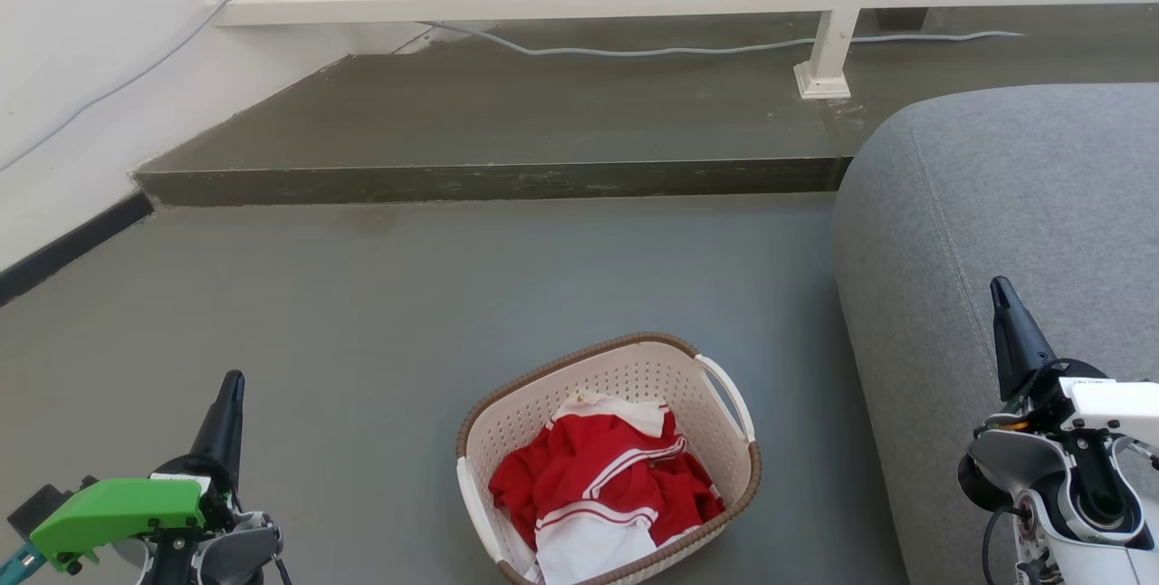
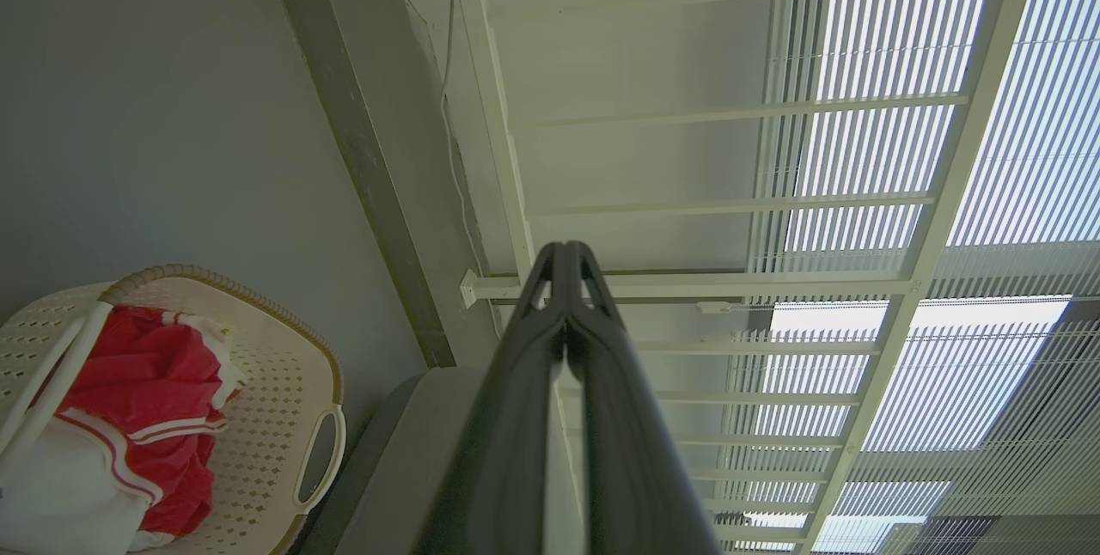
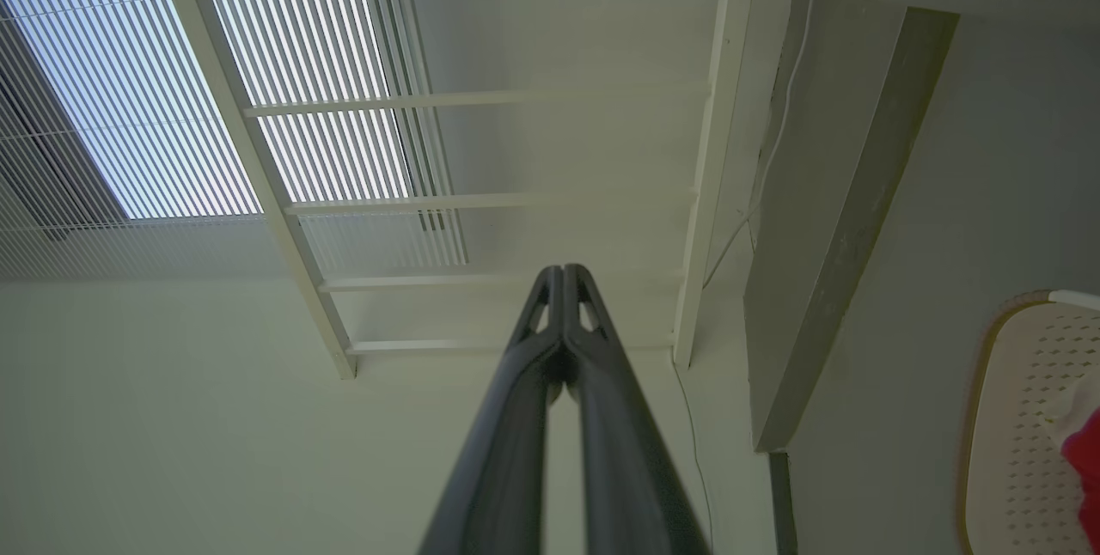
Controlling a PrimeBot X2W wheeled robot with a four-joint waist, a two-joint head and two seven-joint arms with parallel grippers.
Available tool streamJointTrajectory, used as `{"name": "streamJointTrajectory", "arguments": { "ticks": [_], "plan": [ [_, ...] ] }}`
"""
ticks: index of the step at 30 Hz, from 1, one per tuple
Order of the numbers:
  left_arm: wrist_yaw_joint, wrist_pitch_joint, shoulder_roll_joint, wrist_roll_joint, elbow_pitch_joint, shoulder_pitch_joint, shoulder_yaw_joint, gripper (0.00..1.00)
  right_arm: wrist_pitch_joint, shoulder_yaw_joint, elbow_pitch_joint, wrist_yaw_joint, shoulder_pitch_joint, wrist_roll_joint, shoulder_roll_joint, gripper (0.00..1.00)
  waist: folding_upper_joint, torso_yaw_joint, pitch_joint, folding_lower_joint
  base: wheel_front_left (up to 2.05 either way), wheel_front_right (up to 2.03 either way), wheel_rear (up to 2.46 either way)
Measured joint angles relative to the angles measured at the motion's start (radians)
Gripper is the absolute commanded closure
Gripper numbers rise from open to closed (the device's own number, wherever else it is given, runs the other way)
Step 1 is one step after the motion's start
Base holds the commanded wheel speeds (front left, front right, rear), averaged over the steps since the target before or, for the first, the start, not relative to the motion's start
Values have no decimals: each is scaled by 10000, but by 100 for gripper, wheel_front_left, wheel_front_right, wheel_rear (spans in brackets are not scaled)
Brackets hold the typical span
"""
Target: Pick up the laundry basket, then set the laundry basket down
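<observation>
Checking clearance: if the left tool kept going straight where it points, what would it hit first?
Probably the white railing; nothing nearer lies ahead of the left tool, though depth is unclear.

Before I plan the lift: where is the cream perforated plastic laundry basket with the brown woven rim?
Head view, lower centre: the laundry basket sits on the grey floor, just left of the grey fabric sofa.
</observation>
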Motion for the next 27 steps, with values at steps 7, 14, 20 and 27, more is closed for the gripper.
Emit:
{"name": "streamJointTrajectory", "arguments": {
  "ticks": [7, 14, 20, 27],
  "plan": [
    [10, -2, -176, 8, 445, 207, -35, 0, 2, 13, 426, -12, 267, -2, 190, 0, 0, -1, 1, 0, 0, 0, 0],
    [10, -58, -240, 8, 477, 349, -96, 0, -88, 140, 499, -15, 505, -4, 278, 0, 0, -2, 9, 0, 0, 0, 0],
    [10, -153, -236, 73, 332, 349, -173, 0, -280, 328, 349, -15, 503, -35, 272, 0, 0, -20, 17, 0, 0, 0, 0],
    [10, -447, -161, 596, 50, 348, -332, 0, -545, 581, 109, -15, 483, -184, 265, 0, 0, -44, 41, 0, 0, 0, 0]
  ]
}}
